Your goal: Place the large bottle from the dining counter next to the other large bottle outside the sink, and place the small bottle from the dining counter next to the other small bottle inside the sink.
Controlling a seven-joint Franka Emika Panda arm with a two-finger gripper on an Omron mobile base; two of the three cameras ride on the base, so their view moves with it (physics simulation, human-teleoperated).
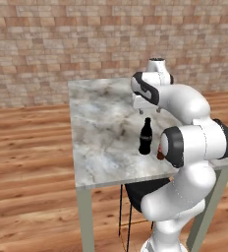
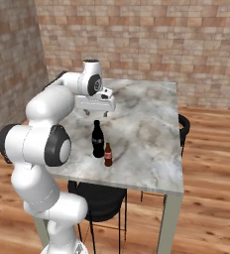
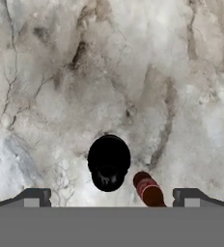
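Note:
The large bottle [image 1: 145, 137] [image 2: 97, 140], black with a grey label band, stands upright near the front of the dining counter [image 1: 101, 128] [image 2: 146, 134]. Just beside it stands the small bottle [image 2: 107, 155], brown with a red label; in the left base view my elbow covers most of it. My gripper [image 1: 147, 110] [image 2: 95, 115] hovers above and a little behind the two bottles, pointing down, open, with nothing between its fingers. In the hand view the black bottle's top [image 3: 108, 161] and the brown bottle [image 3: 149, 189] lie between the fingertips [image 3: 34, 198]. The sink is out of view.
A black chair [image 1: 141, 191] [image 2: 99, 201] is tucked under the counter's near edge, and another chair [image 2: 184, 126] stands at its right side. A brick wall [image 2: 137, 39] runs behind. Wooden floor [image 1: 27, 162] surrounds the table.

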